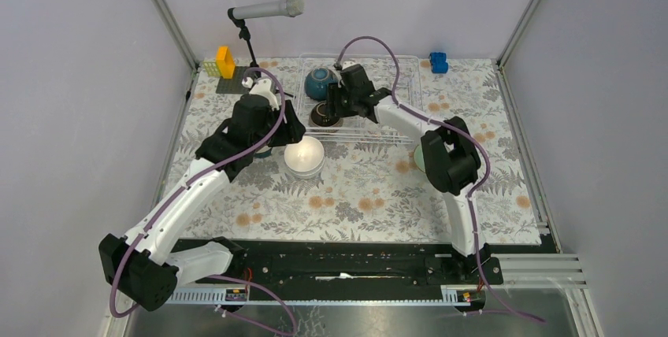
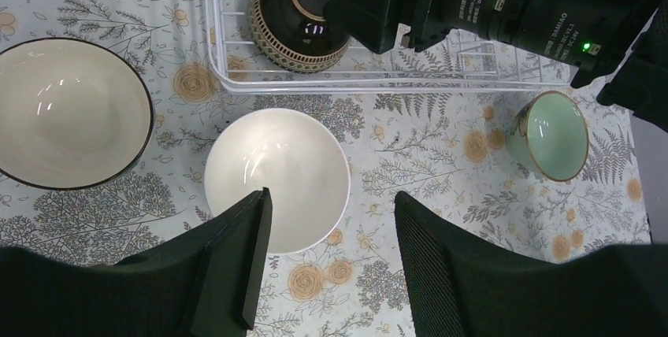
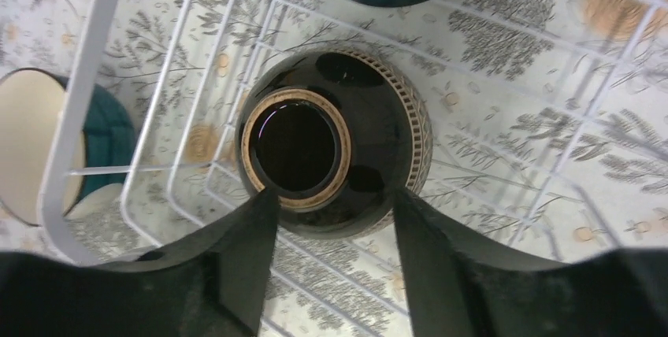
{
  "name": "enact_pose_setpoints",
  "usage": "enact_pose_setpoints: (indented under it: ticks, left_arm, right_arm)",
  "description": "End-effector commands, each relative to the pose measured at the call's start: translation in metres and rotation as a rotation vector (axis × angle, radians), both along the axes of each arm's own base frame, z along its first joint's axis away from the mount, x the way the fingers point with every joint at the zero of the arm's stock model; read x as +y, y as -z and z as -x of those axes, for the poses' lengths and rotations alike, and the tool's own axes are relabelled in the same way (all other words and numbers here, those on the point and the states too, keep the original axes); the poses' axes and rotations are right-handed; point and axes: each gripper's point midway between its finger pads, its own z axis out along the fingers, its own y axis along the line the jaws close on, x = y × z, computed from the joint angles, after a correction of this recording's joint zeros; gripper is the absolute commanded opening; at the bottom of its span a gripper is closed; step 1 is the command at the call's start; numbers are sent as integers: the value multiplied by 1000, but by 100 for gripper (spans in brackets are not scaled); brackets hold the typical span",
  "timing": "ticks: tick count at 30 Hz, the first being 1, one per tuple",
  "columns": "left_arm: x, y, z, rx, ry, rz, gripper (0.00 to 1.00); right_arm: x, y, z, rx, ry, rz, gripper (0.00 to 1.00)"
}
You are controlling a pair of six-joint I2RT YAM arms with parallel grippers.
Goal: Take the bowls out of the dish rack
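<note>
Right gripper (image 3: 331,195) is down inside the dish rack (image 2: 473,85), upper middle of the overhead view. Its fingers are part open close by the upturned dark brown bowl (image 3: 370,116), not around it. Left gripper (image 2: 331,195) hangs open and empty above a white bowl (image 2: 276,164) set on the table (image 2: 441,156), clear of the rack
</note>
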Motion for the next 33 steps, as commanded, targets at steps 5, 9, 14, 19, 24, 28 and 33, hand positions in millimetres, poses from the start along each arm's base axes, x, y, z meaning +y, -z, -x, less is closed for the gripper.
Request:
enact_pose_setpoints:
  ticks: [5,9,14,19,24,28,33]
  left_arm:
    - [-1,-18,-1,-62,4,51,64]
    - [-1,-19,-1,-68,4,53,64]
    - [-1,-21,-2,-72,5,53,64]
    - [-1,-20,-2,-71,7,52,64]
    - [-1,-19,-2,-70,7,53,64]
    - [0,-21,-1,-74,7,57,64]
    - [0,-23,1,-80,7,62,65]
  right_arm:
    - [-1,-38,-1,-18,64,-61,79]
    - [-4,-27,-2,73,92,-125,87]
    - [-3,-12,-3,176,80,-233,91]
    - [-3,2,-3,246,83,-284,94]
    - [3,11,-2,277,74,-306,99]
    - [7,20,-3,302,71,-326,100]
    - [11,28,-6,325,81,-350,100]
